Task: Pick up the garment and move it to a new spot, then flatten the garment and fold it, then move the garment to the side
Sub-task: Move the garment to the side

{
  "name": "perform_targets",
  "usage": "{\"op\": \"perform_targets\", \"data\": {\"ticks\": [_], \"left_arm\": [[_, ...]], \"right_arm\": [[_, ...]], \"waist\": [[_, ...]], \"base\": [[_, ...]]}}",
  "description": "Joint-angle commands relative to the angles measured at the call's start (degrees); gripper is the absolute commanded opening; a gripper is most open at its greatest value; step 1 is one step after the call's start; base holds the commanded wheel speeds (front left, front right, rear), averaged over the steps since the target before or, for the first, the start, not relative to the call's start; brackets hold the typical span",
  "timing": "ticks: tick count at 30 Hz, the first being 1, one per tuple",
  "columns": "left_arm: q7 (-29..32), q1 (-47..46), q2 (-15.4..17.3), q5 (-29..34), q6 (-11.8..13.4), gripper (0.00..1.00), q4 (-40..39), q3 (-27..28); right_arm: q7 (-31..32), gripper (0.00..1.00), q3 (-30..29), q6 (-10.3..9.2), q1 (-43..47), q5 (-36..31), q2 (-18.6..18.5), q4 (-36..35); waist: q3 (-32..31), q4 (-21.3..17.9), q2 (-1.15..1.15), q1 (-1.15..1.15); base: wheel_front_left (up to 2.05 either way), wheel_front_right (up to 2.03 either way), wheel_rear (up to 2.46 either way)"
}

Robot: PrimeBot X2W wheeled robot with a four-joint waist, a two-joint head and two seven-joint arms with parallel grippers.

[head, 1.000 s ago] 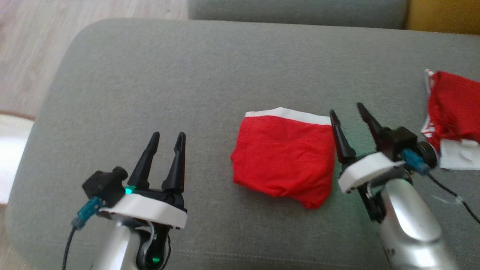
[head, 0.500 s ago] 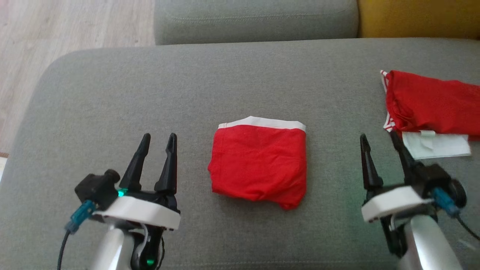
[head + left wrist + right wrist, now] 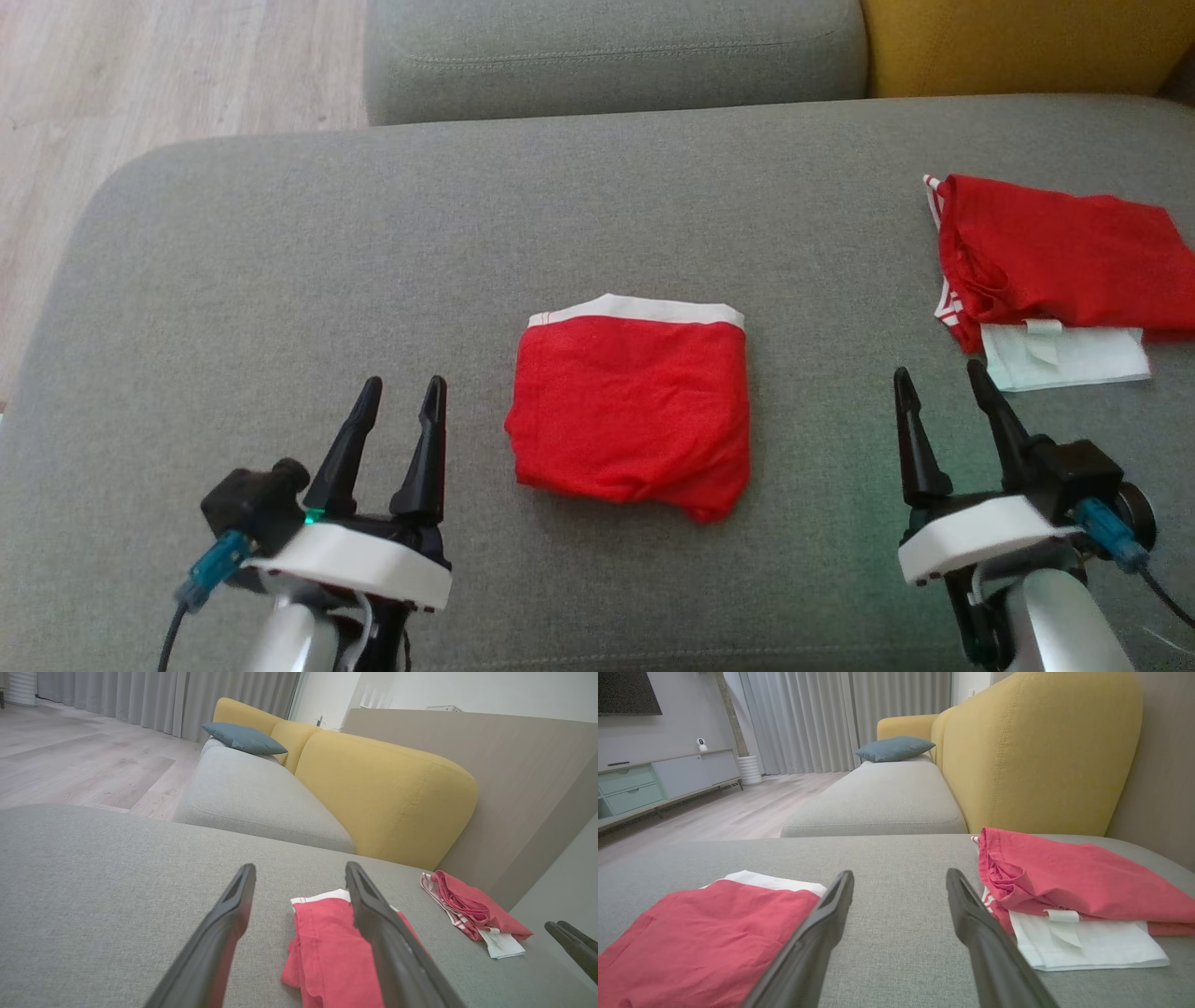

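Head view: folded red garment (image 3: 633,411) is lying between left gripper (image 3: 405,383) and right gripper (image 3: 937,370), both gaping wide, holding nothing; right wrist view is adding a sideboard (image 3: 668,777).

Matt red cloth garment (image 3: 633,411) (smooth white waistband), coarse-woven grey sofa cushion (image 3: 373,280), matt black plastic fingers (image 3: 425,448), pale wood floor (image 3: 140,75)

Left gripper (image 3: 404,381) empty, fingers (image 3: 425,457) apart, right gripper (image 3: 937,368) the same
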Motion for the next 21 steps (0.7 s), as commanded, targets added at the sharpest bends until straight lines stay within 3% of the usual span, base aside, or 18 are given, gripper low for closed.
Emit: {"op": "perform_targets", "data": {"ticks": [1,11,21], "left_arm": [[-0.3,-2.1,0.2,0.4,-0.1,1.00,-2.0,1.8],[-0.3,-3.1,0.2,0.3,-0.4,1.00,-1.4,0.1],[-0.3,-4.6,0.2,0.6,-0.5,1.00,-0.6,-2.1]], "right_arm": [[-0.1,1.00,1.1,-0.03,-1.4,0.4,-0.1,-2.1],[4.8,1.00,6.1,-0.03,-1.9,5.6,-0.1,-0.8],[8.9,1.00,11.2,-0.03,-5.4,16.8,-0.1,6.5]], "waist": [[0.1,0.1,0.00,0.00],[2.6,2.9,0.00,0.00],[5.7,8.8,0.00,0.00]], "base": [[0.00,0.00,0.00],[0.00,0.00,0.00],[0.00,0.00,0.00]]}}
